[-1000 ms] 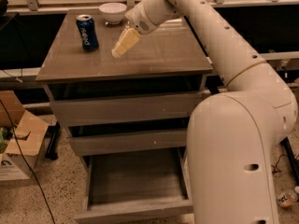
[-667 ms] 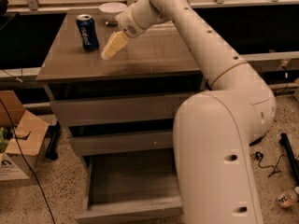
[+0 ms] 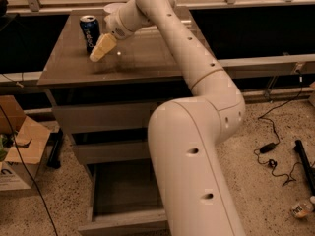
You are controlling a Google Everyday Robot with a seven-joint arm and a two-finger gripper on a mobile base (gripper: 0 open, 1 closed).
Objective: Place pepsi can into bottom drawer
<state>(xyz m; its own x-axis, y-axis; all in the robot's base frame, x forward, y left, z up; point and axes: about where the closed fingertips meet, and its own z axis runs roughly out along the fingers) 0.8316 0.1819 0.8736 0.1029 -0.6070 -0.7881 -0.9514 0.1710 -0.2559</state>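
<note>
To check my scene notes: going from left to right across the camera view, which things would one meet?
Cardboard box on the floor → pepsi can on the cabinet top → gripper, just right of the can → black cable on the floor.

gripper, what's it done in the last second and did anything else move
The gripper has swung left across the cabinet top and now sits close beside the pepsi can, with no grasp visible. The can stands upright where it was, and the bottom drawer stays open.

gripper (image 3: 102, 48) just beside pepsi can (image 3: 89, 32): matt cream plastic. can looks glossy metal. table (image 3: 147, 58) glossy, bottom drawer (image 3: 123, 191) matt wood; arm (image 3: 197, 156) smooth white plastic.
</note>
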